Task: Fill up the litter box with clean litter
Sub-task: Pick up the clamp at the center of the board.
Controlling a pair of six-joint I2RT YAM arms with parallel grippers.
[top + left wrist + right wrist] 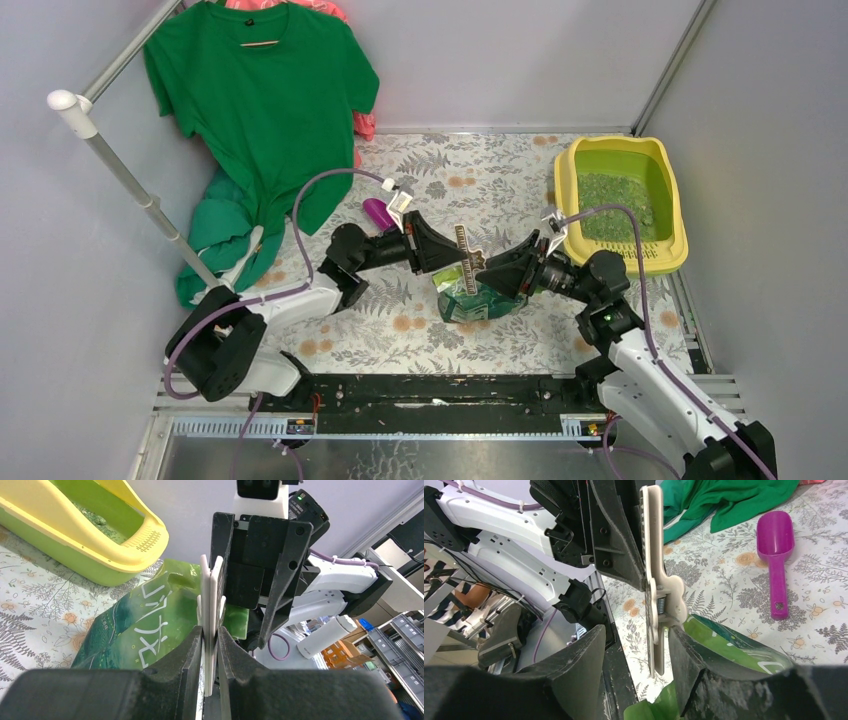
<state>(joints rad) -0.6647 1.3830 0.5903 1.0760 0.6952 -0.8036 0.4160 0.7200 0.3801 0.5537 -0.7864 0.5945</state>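
The yellow litter box [566,190] stands at the back right and holds a layer of green litter [612,206]; it also shows in the left wrist view [107,560], with the litter [92,517] inside. A glossy green bag [470,300] lies mid-table between my grippers. My left gripper [452,262] is shut on a white spring clip [211,595] above the bag [140,625]. My right gripper [636,645] is open, its jaws on either side of the same clip [654,555], just above the bag's top [724,645].
A purple scoop [377,212] lies on the floral cloth behind the left arm, and shows in the right wrist view [776,550]. A green T-shirt [265,110] hangs on a rack at the back left. Walls close in left and right.
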